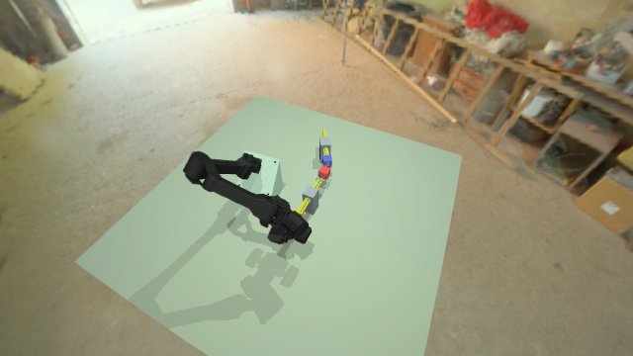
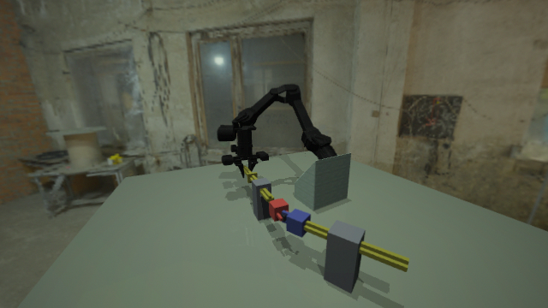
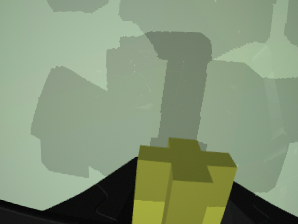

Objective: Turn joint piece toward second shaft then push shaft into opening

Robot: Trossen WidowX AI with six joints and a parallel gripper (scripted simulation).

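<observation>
Gripper (image 2: 245, 168): clamped on the outer end of the sliding yellow shaft (image 2: 251, 175), pointing down. Sliding shaft: runs through 1 grey block (image 2: 260, 198), its far tip at the red joint piece (image 2: 278, 208); whether it sits inside the opening is unclear. Blue joint piece (image 2: 297, 222): touching the red one, on the fixed yellow shaft (image 2: 381, 255) through the second grey block (image 2: 342, 254). Both grey blocks rest on the green table (image 2: 171, 248).

My arm (image 1: 232, 190) is matte black all over, built of chunky, faceted links with bulkier rounded housings at the joints. Its gripper (image 2: 246, 168) carries short side lugs and two tapered black fingers. Any cables or markings are too small for me to tell.
</observation>
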